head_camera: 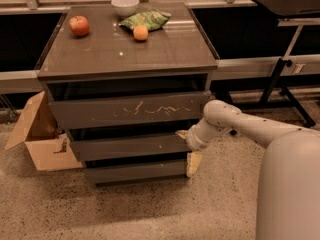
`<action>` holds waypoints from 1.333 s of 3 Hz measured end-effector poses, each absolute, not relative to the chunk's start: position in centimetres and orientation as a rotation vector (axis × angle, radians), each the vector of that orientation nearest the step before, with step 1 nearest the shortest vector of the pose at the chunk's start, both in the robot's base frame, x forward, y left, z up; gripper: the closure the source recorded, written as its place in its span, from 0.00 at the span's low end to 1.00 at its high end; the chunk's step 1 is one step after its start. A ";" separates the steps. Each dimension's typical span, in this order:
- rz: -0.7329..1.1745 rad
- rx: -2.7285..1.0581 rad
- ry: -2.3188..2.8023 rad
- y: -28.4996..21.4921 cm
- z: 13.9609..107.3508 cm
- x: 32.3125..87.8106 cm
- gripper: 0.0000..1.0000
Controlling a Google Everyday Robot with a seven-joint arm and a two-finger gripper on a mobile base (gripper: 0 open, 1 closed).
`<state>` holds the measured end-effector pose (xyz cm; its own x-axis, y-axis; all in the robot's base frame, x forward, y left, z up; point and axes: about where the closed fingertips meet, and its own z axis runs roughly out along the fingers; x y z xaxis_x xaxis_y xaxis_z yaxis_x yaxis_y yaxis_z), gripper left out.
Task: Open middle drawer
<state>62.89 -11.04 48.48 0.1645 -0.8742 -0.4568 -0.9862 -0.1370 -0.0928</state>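
The middle drawer (pixel 130 147) is a wide dark grey-brown front with a tiny white speck, below the larger scratched top drawer (pixel 131 110) and above the narrow bottom drawer (pixel 136 171). All three sit in a dark cabinet (pixel 127 54). My gripper (pixel 186 149) is at the right end of the middle drawer's front, one pale finger (pixel 181 133) at the drawer's upper right corner and the other (pixel 193 164) hanging down by the bottom drawer's right end. My white arm (pixel 240 126) reaches in from the lower right.
On the cabinet top lie a red apple (pixel 79 25), an orange (pixel 140 32), a green chip bag (pixel 146 19) and a white bowl (pixel 125 6). An open cardboard box (pixel 40 134) stands on the floor at the left. A black table frame (pixel 287 59) stands at the right.
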 end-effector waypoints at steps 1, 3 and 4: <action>0.417 -2.079 1.769 -11.0 48.5 62.9 0.00; 0.256 -1.922 1.732 -12.4 46.2 67.4 0.00; 0.251 -1.895 1.721 -12.8 44.5 69.4 0.00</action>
